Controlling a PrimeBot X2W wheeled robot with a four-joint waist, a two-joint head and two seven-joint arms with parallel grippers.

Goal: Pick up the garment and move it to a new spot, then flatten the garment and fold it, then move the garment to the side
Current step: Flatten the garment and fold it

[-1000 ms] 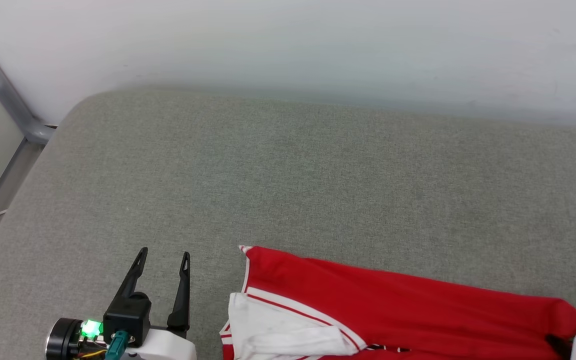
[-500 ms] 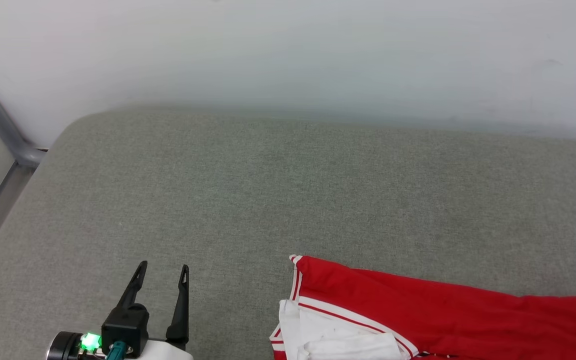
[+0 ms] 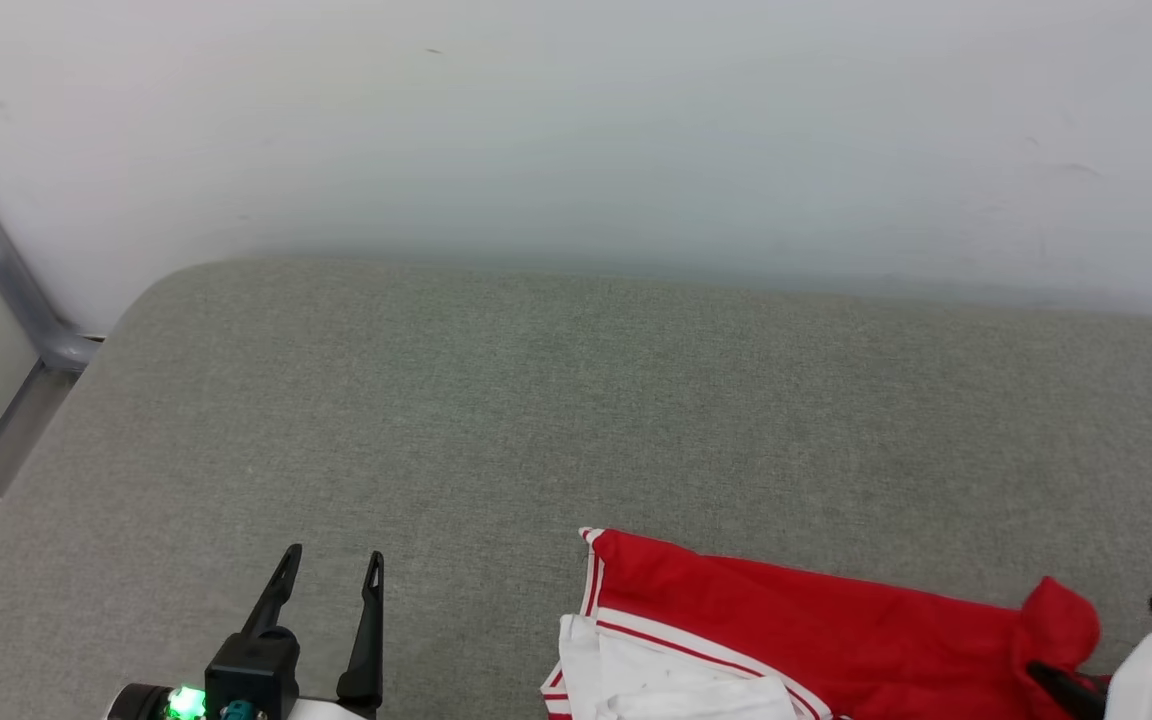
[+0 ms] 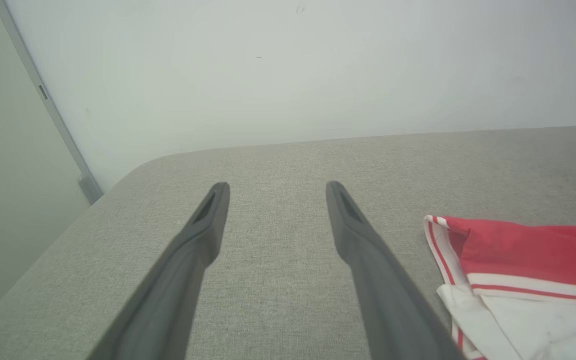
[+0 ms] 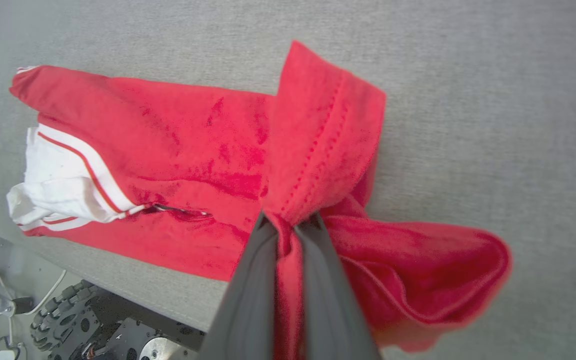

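— Right, what has the right gripper (image 5: 288, 222) got?

— It is pinched tight on a bunched, stitched edge of the red short-sleeved jersey shirt with white sleeves and striped trim (image 5: 183, 140). Cloth rises between the tips; the rest lies spread beyond and to the left of them on the grey woven fabric surface (image 5: 468, 100), white sleeve farthest out.

— And the left gripper (image 3: 331, 562)?

— Spread wide, holding nothing, above bare grey fabric. The shirt's striped corner lies off to its right, apart from it. Farther ahead, the surface ends at a plain white wall (image 3: 576, 130).
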